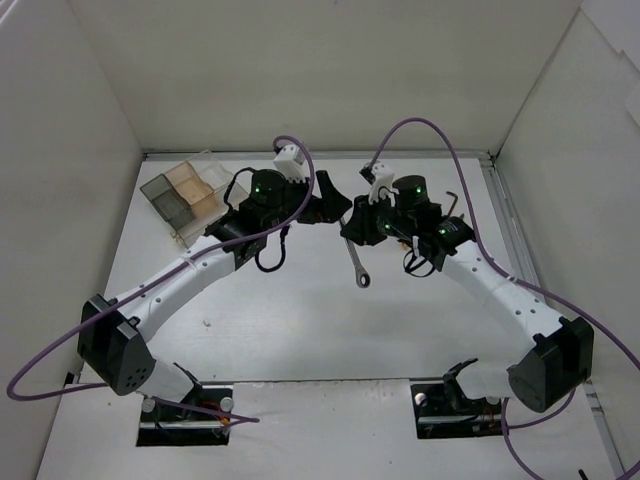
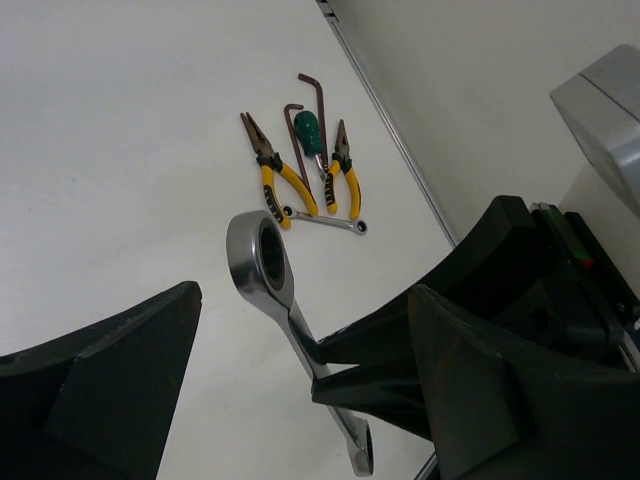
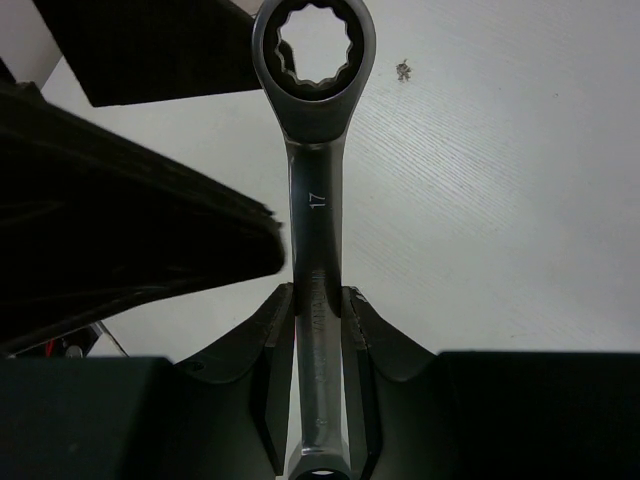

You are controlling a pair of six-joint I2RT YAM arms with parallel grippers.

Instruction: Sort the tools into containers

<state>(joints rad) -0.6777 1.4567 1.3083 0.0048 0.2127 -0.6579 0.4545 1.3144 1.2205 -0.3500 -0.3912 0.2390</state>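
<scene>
The white table (image 1: 300, 320) fills the booth, and the big wrench (image 3: 312, 200) near its middle is what everything gathers around. The left arm (image 1: 180, 280) reaches toward it from the left and the right arm (image 1: 490, 285) from the right. Well off to the wrench's left, toward the far corner, sits the clear tray (image 1: 165, 190) with tan and grey compartments. The right gripper (image 3: 318, 305) pinches the wrench's shank between both fingers, ring end pointing toward the near edge. The wrench looks lifted off the table. The left gripper (image 1: 328, 200) hangs just beside the wrench, its fingers (image 2: 110, 380) spread wide and touching nothing. To the wrench's right, flat on the table, lie yellow-handled pliers (image 2: 268, 160) and a second pair (image 2: 341, 160), with a green screwdriver (image 2: 309, 130) between them. With them are one hex key (image 2: 318, 95), another hex key (image 2: 291, 130), and a small wrench (image 2: 322, 219) by the handle ends.
</scene>
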